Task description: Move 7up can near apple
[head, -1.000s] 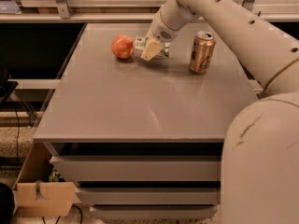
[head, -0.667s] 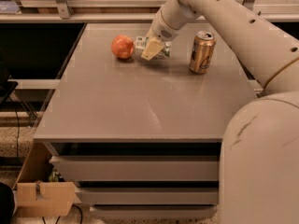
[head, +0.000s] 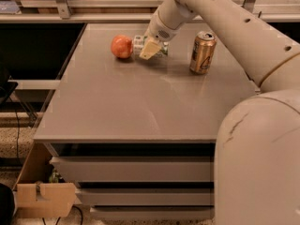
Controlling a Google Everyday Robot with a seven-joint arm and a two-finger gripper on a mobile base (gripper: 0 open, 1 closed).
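The tool point(head: 149, 49), letting go of the 7up can point(head: 138, 44) just at 3 o'clock of the apple point(head: 122, 47), should release gently and lift straight, lest the can roll

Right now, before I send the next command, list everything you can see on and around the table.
7up can: one, white with green, on its side at the table's far side, close to the right of the apple.
apple: one, orange-red, far side, left of the 7up can.
gold can: one, gold, upright, right of the 7up can, apart from it.
table: one, grey, centre.
drawers: at least two, pale, under the tabletop.
cardboard box: one, tan, floor, lower left.
arm: one, cream, reaching in from the right.
gripper: one, tan, at the 7up can.
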